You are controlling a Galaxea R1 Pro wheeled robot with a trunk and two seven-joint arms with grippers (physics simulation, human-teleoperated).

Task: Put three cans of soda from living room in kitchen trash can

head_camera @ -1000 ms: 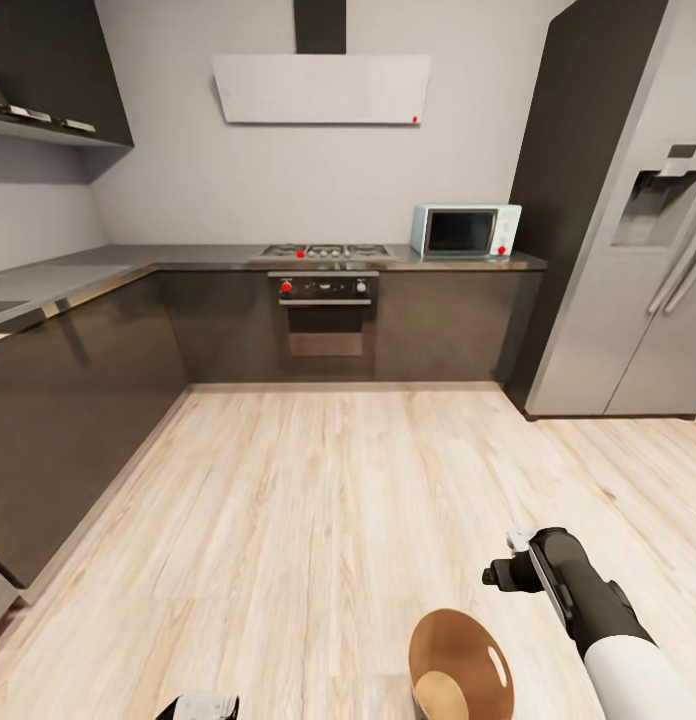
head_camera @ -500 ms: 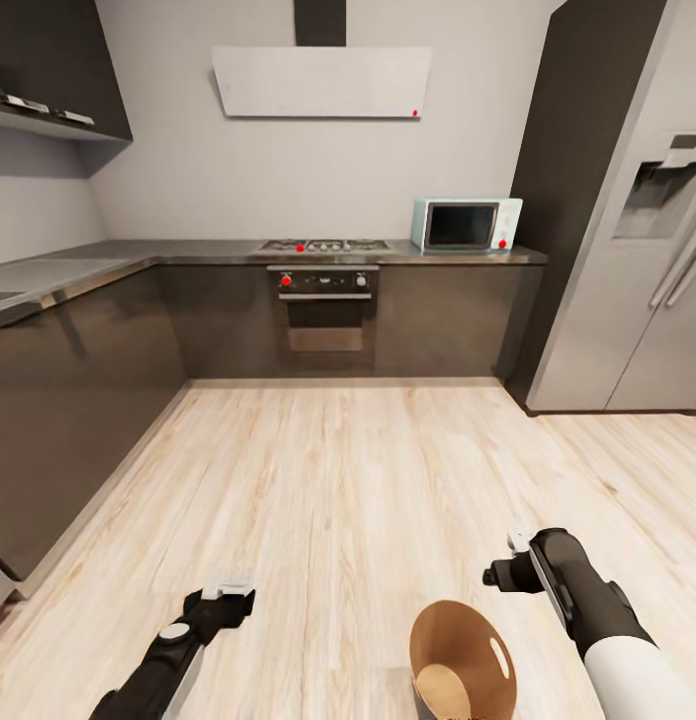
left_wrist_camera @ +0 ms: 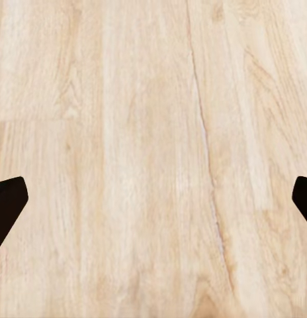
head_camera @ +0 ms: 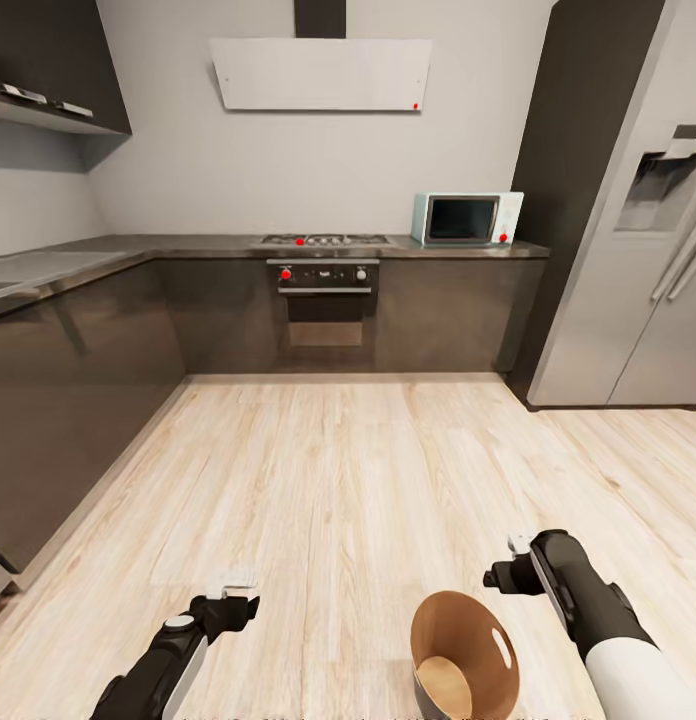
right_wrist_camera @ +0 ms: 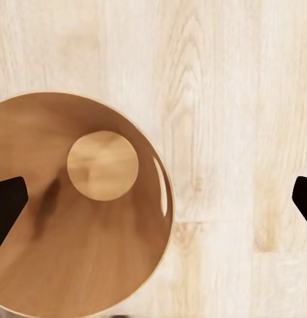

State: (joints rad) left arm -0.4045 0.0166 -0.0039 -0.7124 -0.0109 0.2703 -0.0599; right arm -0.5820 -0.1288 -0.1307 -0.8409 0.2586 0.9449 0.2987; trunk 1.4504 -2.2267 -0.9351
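In the kitchen, on the pale wood floor [head_camera: 368,470], the task looks barely begun or between trips: the bin's tan inside shows a bare bottom, and no soda can lies in it or in either pincer, so as far as these views show all three cans are left to fetch. Going left to right, the dark grey cabinets [head_camera: 78,400] run along the left wall under a grey counter, and low in the head view the left gripper [head_camera: 236,606] hangs over bare planks; the left wrist view shows its two dark fingertips [left_wrist_camera: 8,205] spread wide with only floor between them, so it is released and empty. Straight ahead stand the built-in oven [head_camera: 323,310] with the hob on top and a white hood above, then the small microwave [head_camera: 466,219] on the counter. Nearer, at the robot's front, sits the tash can [head_camera: 464,655], upright and lidless. Just beside and above its rim the right gripper [head_camera: 500,575] hovers, its fingers likewise spread wide and grasping nothing in the right wrist view, which looks down into the bin [right_wrist_camera: 81,205]. At far right rises the steel fridge [head_camera: 638,280]. The floor between robot and cabinets is open; nothing blocks a turn away.
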